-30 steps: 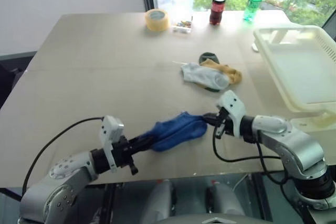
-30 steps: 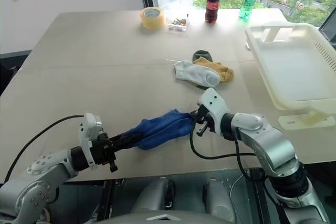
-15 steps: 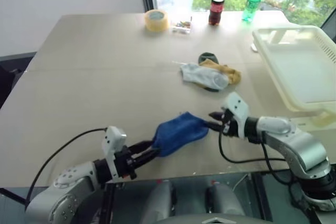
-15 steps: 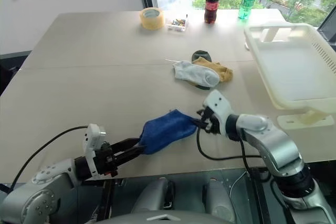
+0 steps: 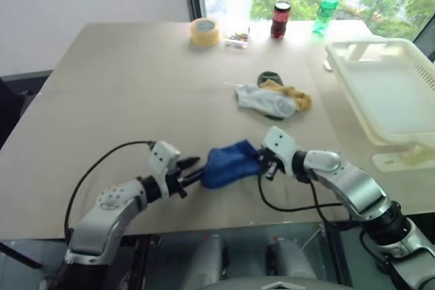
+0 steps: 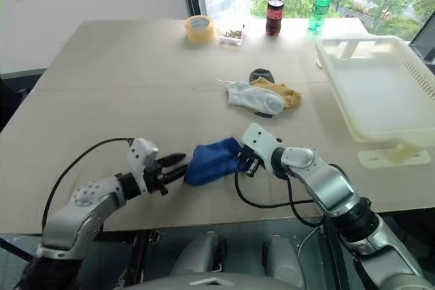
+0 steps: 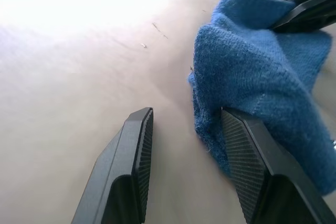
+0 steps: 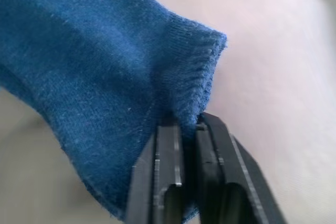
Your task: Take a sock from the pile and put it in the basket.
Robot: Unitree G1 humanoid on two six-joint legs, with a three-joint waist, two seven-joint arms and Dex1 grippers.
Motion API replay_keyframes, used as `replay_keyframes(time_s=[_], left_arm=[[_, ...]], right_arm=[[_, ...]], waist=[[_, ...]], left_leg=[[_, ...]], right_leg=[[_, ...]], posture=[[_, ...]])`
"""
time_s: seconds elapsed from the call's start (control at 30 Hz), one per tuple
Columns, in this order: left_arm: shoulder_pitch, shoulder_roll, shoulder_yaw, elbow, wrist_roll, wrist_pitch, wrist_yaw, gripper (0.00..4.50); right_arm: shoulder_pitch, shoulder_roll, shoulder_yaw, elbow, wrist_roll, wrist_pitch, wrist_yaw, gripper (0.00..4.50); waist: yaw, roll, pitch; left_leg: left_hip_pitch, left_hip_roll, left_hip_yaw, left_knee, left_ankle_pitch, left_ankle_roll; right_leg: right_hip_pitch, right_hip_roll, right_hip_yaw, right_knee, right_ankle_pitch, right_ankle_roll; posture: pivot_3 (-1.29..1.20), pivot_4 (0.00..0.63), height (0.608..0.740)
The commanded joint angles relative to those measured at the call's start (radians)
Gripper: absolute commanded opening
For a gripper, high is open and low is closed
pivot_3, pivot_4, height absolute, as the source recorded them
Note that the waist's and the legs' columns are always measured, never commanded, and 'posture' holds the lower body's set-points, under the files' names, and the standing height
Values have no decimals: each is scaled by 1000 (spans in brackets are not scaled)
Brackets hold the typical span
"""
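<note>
While the left gripper (image 7: 184, 124) holds its fingers apart, one fingertip (image 7: 239, 124) touching a blue sock (image 5: 231, 163), the right gripper (image 8: 188, 129) pinches the sock's ribbed cuff. The sock lies crosswise between both fingers on the pale tabletop (image 5: 122, 100). Beyond lie the pile (image 5: 273, 97) and the basket (image 5: 391, 93).

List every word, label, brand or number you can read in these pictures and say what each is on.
No text can be read.
Dark soda bottle: its red label is too small and blurred to read.
Green bottle: label too small to read.
Tape roll, basket, blue sock: no print seen.
</note>
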Motion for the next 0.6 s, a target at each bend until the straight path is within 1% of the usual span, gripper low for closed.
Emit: replay_keyframes(time_s=[0.03, 0.07, 0.13, 0.2, 0.27, 0.4, 0.57, 0.6], left_arm=[[-291, -61, 16, 204, 22, -46, 29, 2166], [-351, -68, 31, 250, 9, -36, 26, 2166], [-423, -74, 56, 306, -27, -4, 8, 2166], [-445, -61, 73, 319, -83, 59, -39, 2166], [-434, -34, 82, 308, -130, 121, -95, 2166], [-388, -1, 102, 262, -199, 236, -125, 2166], [-338, -12, 95, 219, -206, 248, -124, 2166], [-331, -18, 90, 208, -206, 248, -119, 2166]], right_arm=[[-30, 72, -137, 162, -85, 46, -193, 75], [-37, 101, -172, 176, -82, 60, -226, 75], [-43, 141, -214, 184, -83, 87, -268, 75], [-32, 157, -229, 157, -63, 115, -256, 75], [-13, 159, -229, 113, -44, 132, -231, 75], [32, 168, -251, 0, -11, 138, -210, 1364], [69, 117, -293, -144, 50, 135, -126, 1364], [73, 107, -294, -145, 47, 117, -119, 806]], waist=[[9, -1, 1], [11, -2, 1], [6, -2, 1], [2, -2, 1], [-2, -2, 1], [-3, -2, 1], [0, -1, 4], [0, -1, 4]], left_leg=[[0, 0, -2, 1, 3, 1], [0, 0, -2, 1, 4, 1], [-4, -1, -4, 1, 7, 0], [-7, -1, -4, 0, 8, -1], [-8, -1, -3, -1, 10, -4], [-8, -1, 0, -3, 9, -3], [-12, -1, 0, -3, 7, 0], [-12, -1, 0, -3, 7, 0]], right_leg=[[0, 0, -2, 0, 3, -1], [0, 0, -2, 0, 4, -1], [-3, 0, -4, -1, 8, -1], [-4, 1, -4, -1, 8, -1], [-5, 1, -4, -2, 7, -1], [-7, 1, -3, -3, 7, -1], [-9, 0, -1, -7, 7, 0], [-9, 0, -1, -7, 7, 0]], posture=[[0, 150, 740], [0, 150, 740], [0, 150, 740], [0, 150, 740], [0, 150, 740], [0, 150, 740], [0, 150, 740], [0, 150, 740]])
